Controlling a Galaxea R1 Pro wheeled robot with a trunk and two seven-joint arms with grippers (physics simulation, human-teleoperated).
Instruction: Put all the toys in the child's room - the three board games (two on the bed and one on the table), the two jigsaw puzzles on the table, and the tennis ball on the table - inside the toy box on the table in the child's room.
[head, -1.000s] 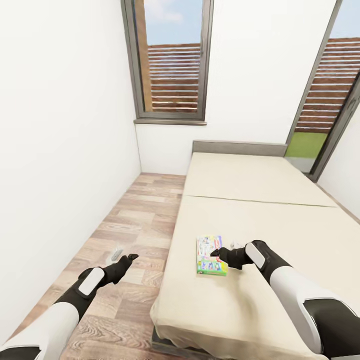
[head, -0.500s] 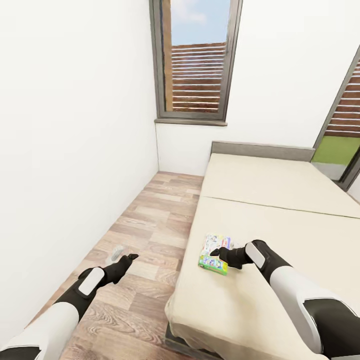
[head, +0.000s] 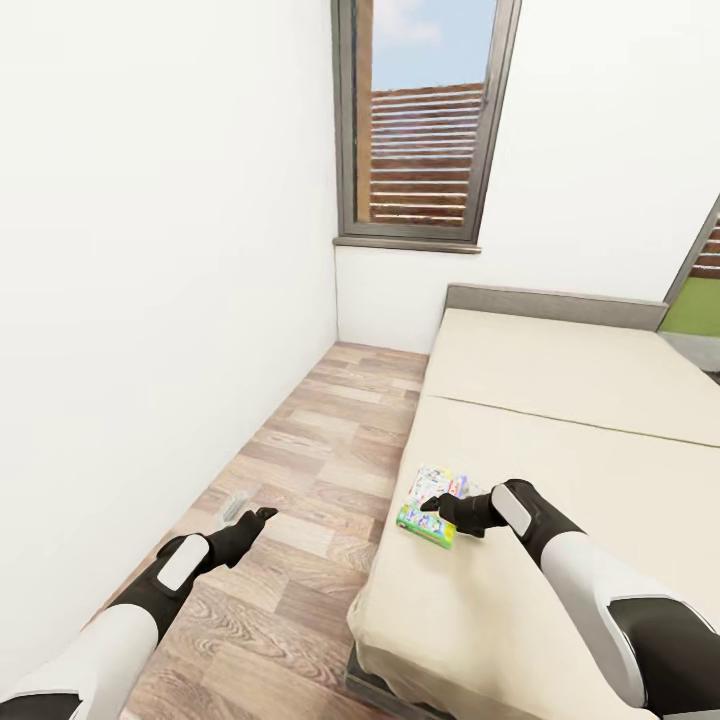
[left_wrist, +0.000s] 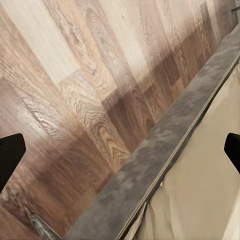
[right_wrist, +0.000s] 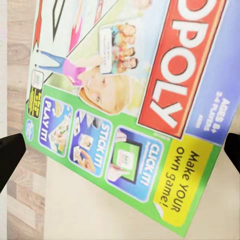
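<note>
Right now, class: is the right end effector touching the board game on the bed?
Apart. In the right wrist view, the board game lies flat on the bed, and the open right end effector shows its fingertips at the frame's edges, off the box.

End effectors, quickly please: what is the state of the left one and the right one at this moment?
Left end effector: open, empty, over the wood floor.
Right end effector: open, holding nothing, above the board game on the bed.
</note>
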